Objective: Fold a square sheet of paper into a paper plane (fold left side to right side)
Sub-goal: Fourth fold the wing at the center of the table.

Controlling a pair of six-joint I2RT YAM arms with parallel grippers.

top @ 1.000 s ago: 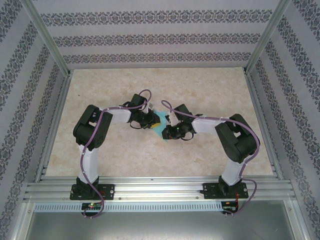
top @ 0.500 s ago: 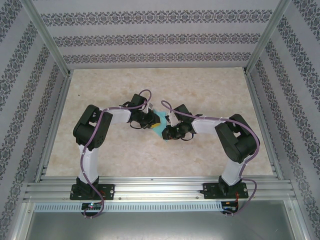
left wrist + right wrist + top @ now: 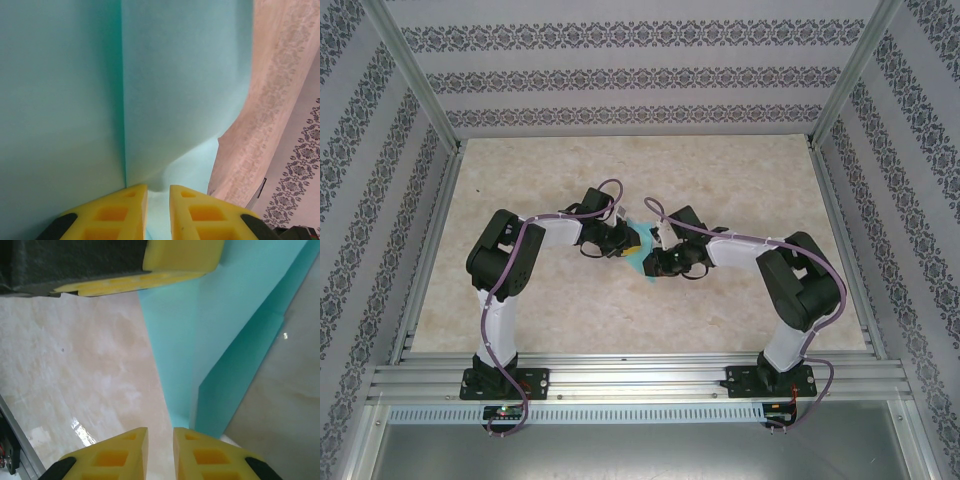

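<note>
Slightly outward, the right arm [image 3: 790, 280] is shifted; the paper [image 3: 180, 90] is pinched by narrowly parted left fingers [image 3: 117, 212], not right fingers [image 3: 117, 452].

Open table [image 3: 570, 320] on every side, left tool [image 3: 634, 240] and right tool [image 3: 656, 264] crowd centre paper [image 3: 643, 260]

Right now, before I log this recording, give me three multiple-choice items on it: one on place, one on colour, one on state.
1. Where is the paper?
A) mid-table, between the left gripper and right gripper
B) at its far-left corner
C) at its near edge

2. What colour are the gripper fingers?
A) red
B) yellow
C) white

3. What state is the paper in?
A) flat, unfolded
B) crumpled into a ball
C) folded and creased

Answers:
1 A: the top view shows turquoise between both grippers.
2 B: both wrist views show yellow fingers.
3 C: the left wrist view shows a crease, the right wrist view overlapping layers.
</note>
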